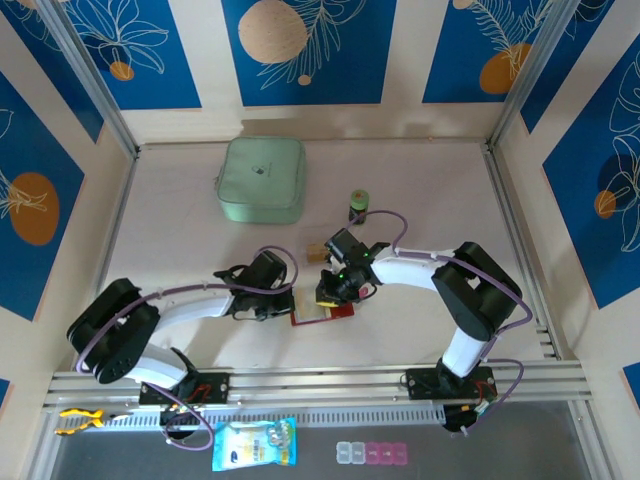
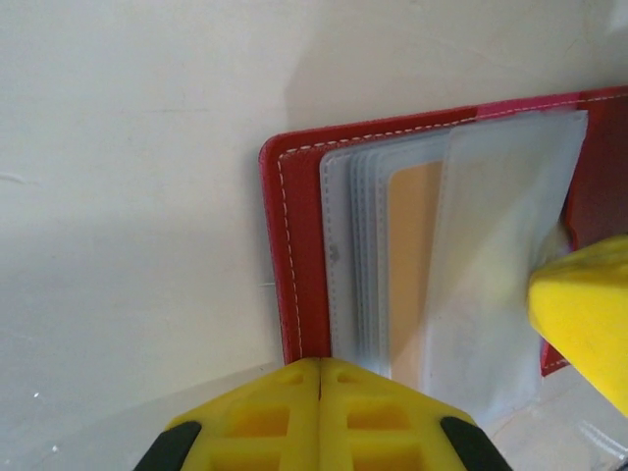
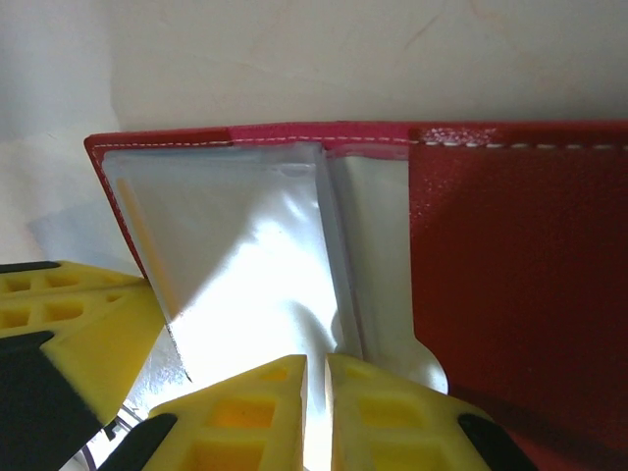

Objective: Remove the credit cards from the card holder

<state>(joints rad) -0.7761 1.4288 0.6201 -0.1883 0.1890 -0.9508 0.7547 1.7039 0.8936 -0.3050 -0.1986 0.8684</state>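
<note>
A mint-green case is laid flat at the back of the desk, and a small green-capped jar is stood to its right. A blue-and-white packet is seen off the desk's near edge.

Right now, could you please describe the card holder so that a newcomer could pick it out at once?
On the pale table, look toward the near edge from the large mint-green case. There lies the card holder, a small wallet lying open. It alone is red, with white stitching and clear inner pockets, one showing an orange-tan card.
</note>
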